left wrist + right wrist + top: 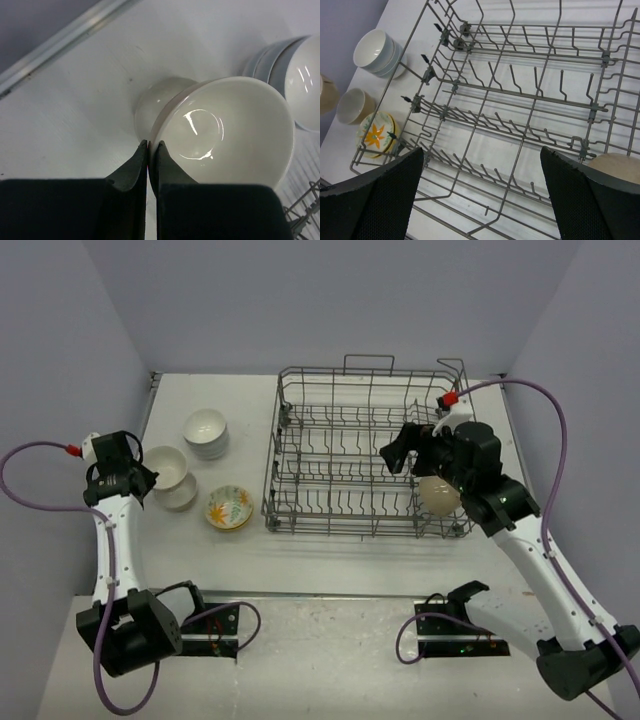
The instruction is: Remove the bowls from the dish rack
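Pale lavender walls (300, 300), white table (330, 560)

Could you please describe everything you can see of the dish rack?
The rack is a large rectangular basket of dark grey metal wire, with rows of upright tines and raised handle loops. It stands level on the white table. It is almost empty: one beige bowl sits in its near right corner. The open right tool hangs over that end.

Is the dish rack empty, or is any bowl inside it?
Not empty. One beige bowl sits in the near right corner of the dish rack; its other rows hold nothing.
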Tool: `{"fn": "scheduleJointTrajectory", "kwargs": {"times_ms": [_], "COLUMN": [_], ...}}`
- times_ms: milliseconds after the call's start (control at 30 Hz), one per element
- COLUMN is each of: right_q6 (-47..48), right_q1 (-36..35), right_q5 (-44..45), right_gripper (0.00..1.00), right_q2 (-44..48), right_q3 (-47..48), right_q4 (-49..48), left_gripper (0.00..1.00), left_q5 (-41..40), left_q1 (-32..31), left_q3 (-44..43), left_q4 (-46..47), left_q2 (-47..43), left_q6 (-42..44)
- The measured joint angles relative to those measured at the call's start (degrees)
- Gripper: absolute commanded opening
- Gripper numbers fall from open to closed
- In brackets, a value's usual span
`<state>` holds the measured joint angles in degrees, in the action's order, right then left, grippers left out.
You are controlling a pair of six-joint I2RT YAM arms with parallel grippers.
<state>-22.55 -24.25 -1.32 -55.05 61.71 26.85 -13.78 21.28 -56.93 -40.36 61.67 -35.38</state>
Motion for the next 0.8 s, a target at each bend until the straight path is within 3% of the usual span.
{"fn": "scheduleJointTrajectory", "kwargs": {"times_ms": [233,800], "right_q6": [1.4,2.2], "right_q1": [0.3,0.3], "right_q5": [-4.0,-5.8], "right_gripper": [0.99,0.99], "right_q2": [3.1,3.4], "right_q3": [-3.2,-3.9], "right_q4": [-2.1,-4.2], "left_gripper": [0.00,0.00], "left_q5": [10.4,11.5], "left_q1": [2.8,5.7], "left_q3": [7.8,9.9], "left_q4": [6.1,11.4], "left_q2": [1.9,7.6], "left_q6": [-0.6,-1.0]}}
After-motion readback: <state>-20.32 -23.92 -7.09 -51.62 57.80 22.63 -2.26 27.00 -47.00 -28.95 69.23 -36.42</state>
